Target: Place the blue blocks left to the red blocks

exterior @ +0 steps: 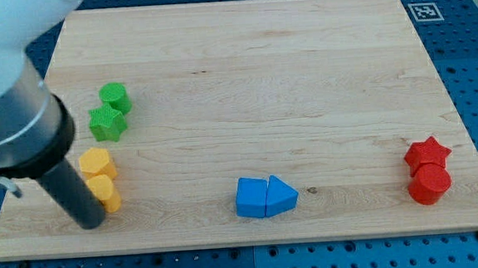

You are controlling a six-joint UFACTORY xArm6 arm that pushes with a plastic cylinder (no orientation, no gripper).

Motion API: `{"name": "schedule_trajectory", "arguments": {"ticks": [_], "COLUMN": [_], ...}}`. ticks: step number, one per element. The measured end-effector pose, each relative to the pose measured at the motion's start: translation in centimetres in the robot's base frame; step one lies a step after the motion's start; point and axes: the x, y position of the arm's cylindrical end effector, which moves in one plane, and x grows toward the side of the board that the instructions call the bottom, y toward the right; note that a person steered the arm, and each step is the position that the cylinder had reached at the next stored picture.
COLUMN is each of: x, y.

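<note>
Two blue blocks lie touching near the view's bottom centre: a blue cube-like block (250, 197) and a blue triangular block (281, 196) on its right. Two red blocks sit at the view's bottom right: a red star (427, 152) above a red cylinder (429, 183). My tip (90, 221) rests on the board at the bottom left, just left of the lower yellow block and far left of the blue blocks.
Two yellow blocks, an upper one (97, 163) and a lower one (104, 193), stand beside my rod. A green cylinder (114, 97) and a green star (106, 123) sit above them. The wooden board (252, 75) lies on a blue pegboard.
</note>
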Motion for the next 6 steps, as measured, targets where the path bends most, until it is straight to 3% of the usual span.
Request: {"name": "schedule_trajectory", "arguments": {"ticks": [4, 6], "x": [0.2, 0.7], "y": [18.5, 21.4]}}
